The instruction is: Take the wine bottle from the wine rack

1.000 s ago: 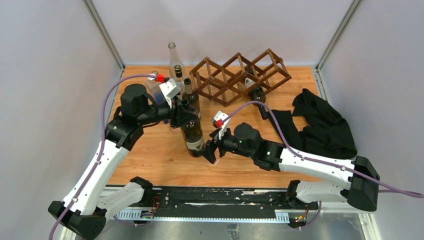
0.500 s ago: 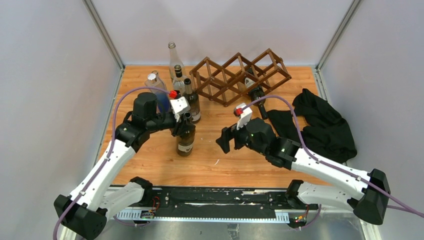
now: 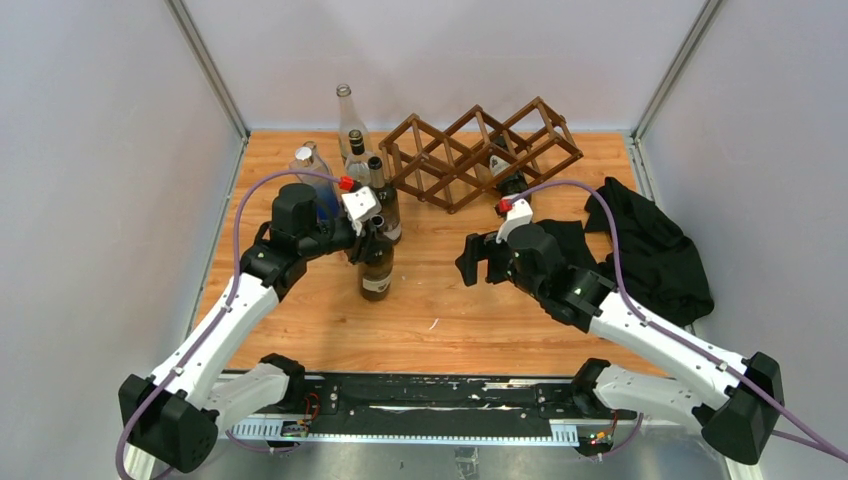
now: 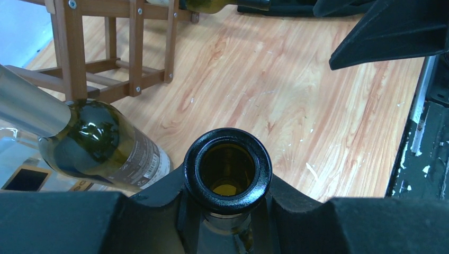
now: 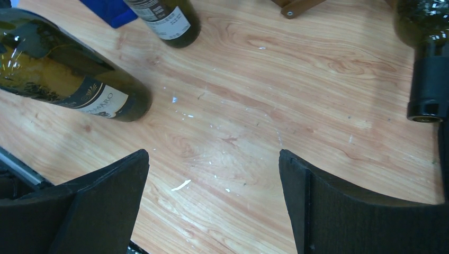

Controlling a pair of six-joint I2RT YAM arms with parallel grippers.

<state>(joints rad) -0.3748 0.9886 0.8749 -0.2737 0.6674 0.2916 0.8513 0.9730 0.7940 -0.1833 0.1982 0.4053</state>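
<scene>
**Ana:** Where is the wine bottle?

**Ben:** It is upright, out at the table, clear of the wine rack. Overhead, the rack is lying at about one o'clock from it. Whether its base is resting on the wood or hanging just above cannot be told.

**Ana:** And which way is it pointing?

**Ben:** Its long axis is running vertically and the open mouth is facing straight up. The left wrist camera is looking right down into it.

**Ana:** Which arm is nearer?

**Ben:** The left one. The left gripper is pinching the neck just under the lip, jaws pressed onto the glass. The right gripper is hovering with its jaws spread wide and nothing between them. From it, the bottle is lying at nine o'clock, near but apart.

**Ana:** So what is the coming move turning on?

**Ben:** Probably that upright axis. The left jaws would be letting go and backing off level, toward eight o'clock, without tipping the bottle. A cluster of standing bottles is crowding it at twelve o'clock. A second bottle is lying in the rack at one o'clock from the right gripper, its neck pointing around five o'clock.
</scene>
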